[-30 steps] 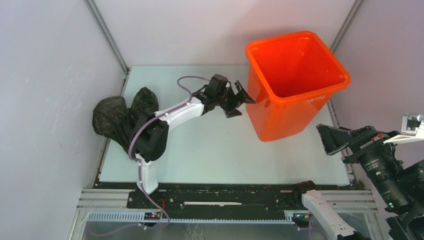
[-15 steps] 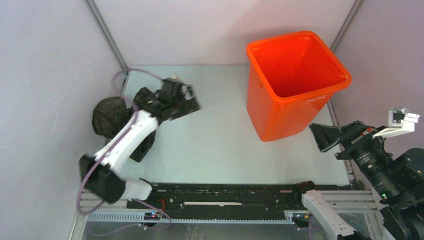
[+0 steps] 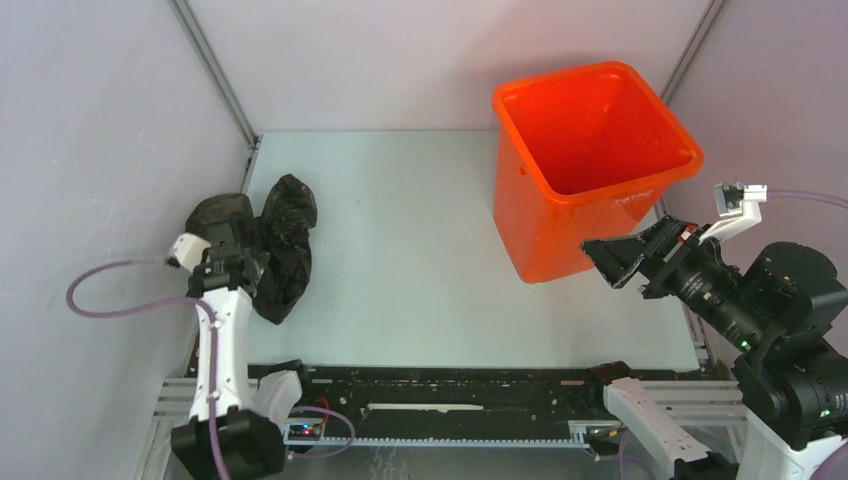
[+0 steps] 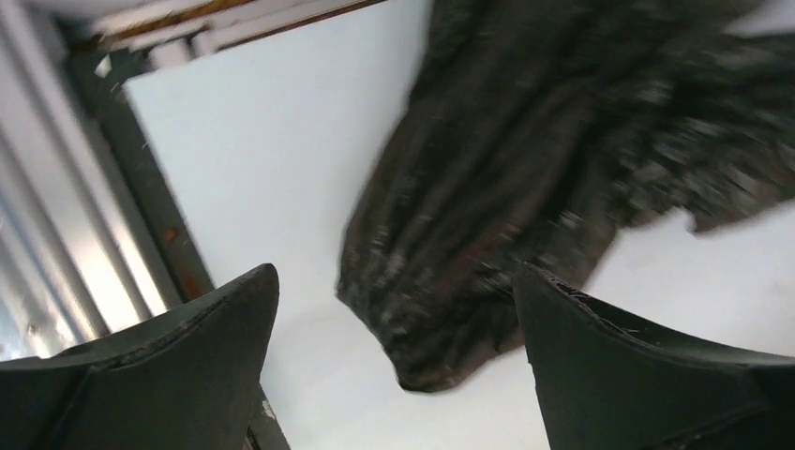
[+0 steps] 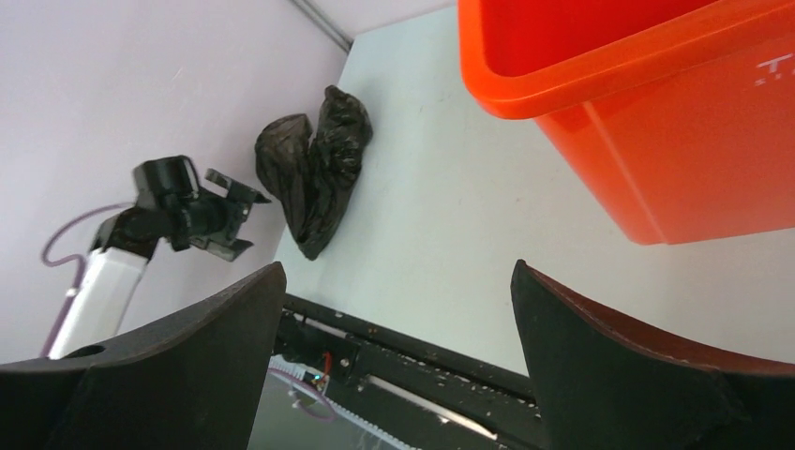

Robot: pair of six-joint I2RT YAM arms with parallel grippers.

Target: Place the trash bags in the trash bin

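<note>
left fingers (image 4: 251, 305) spread, empty | trash bags (image 4: 525, 178) heaped on table (image 4: 272, 159), just ahead, between tips | light, limp, slick film: you pinch a bunched fold | right fingers (image 5: 251, 314) spread, empty; trash bin (image 5: 675, 159) just beyond

We are seeing glossy black bags (image 3: 285, 215), speckled with grey glints, and a bright orange bin (image 3: 560, 235) carrying small pale lettering (image 3: 632, 198). The table (image 3: 420, 270) is showing pale grey-green, the walls (image 3: 400, 60) light grey. The left arm (image 3: 214, 345) is showing white links, black joints and a purple cable (image 3: 110, 311).
</note>
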